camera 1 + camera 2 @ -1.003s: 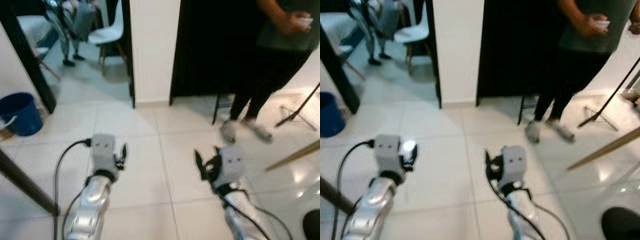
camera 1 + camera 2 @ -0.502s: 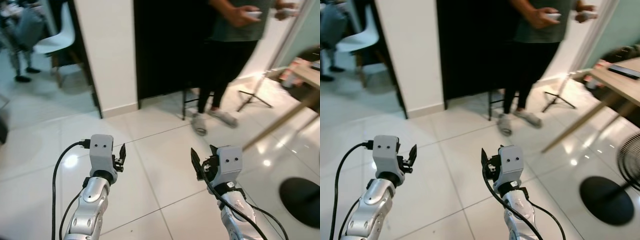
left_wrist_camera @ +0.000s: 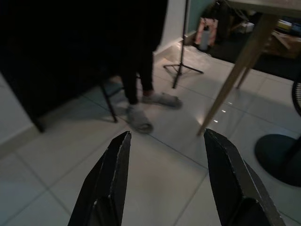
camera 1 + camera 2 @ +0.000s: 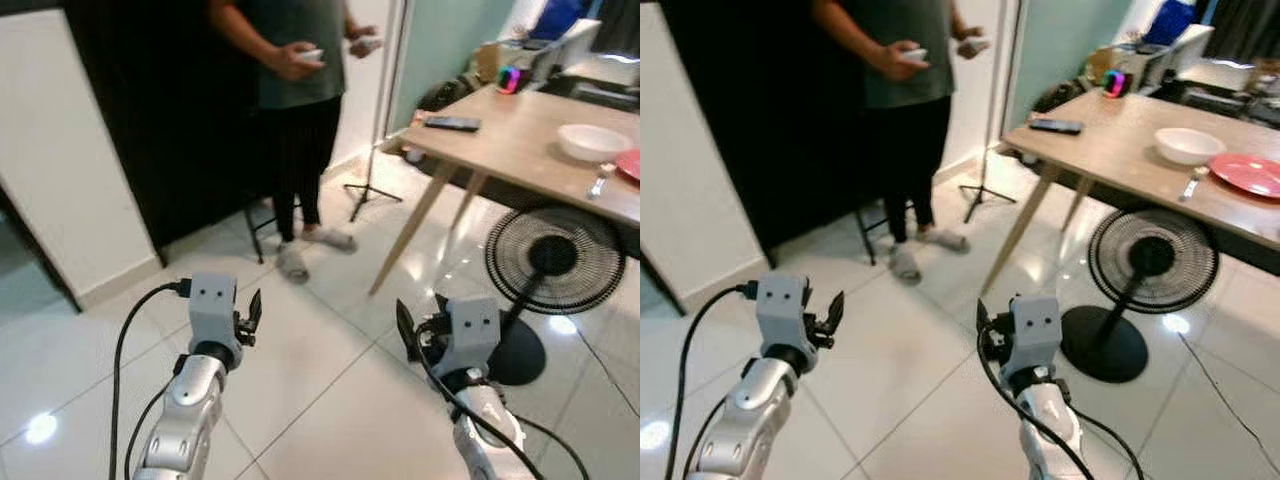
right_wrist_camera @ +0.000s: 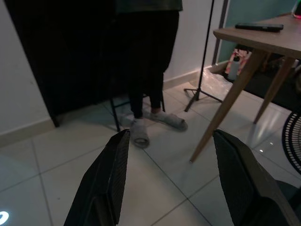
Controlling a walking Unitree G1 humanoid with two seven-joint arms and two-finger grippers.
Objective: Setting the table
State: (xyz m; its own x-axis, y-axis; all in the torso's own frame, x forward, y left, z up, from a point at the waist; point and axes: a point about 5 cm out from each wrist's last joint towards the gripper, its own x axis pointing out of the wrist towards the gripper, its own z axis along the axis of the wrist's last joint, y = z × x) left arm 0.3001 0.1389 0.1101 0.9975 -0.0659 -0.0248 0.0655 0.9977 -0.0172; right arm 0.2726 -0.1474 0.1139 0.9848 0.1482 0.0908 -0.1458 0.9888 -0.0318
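The desk [image 4: 1110, 150] stands at about two o'clock from the robot, well apart from it, and carries the table things: a white bowl [image 4: 1185, 146], a red plate [image 4: 1246, 174] just beside it toward the robot's right, a piece of cutlery [image 4: 1192, 184] lying at the near edge, and a dark remote-like slab [image 4: 1055, 126] at the left end. Which kind of cutlery it is cannot be told.

The step in hand looks like the approach. To do it well, the robot should swing toward two o'clock and come up square to the long edge, passing clear of the floor fan [image 4: 1145, 280] and its cord at three o'clock, and of the desk's splayed leg. It should also give room to the person [image 4: 902, 120] at twelve o'clock, who holds small controllers beside a tripod stand [image 4: 985, 150].

The left gripper [image 4: 250, 318] and right gripper [image 4: 408, 335] are raised before the chest, jaws apart and holding nothing.

The head views give the desktop and its dishes; the wrist views, lower and darker, give the underside: the desk leg [image 5: 225, 110], slippered feet [image 5: 138, 132], and open floor between each pair of black fingers [image 3: 110, 181].
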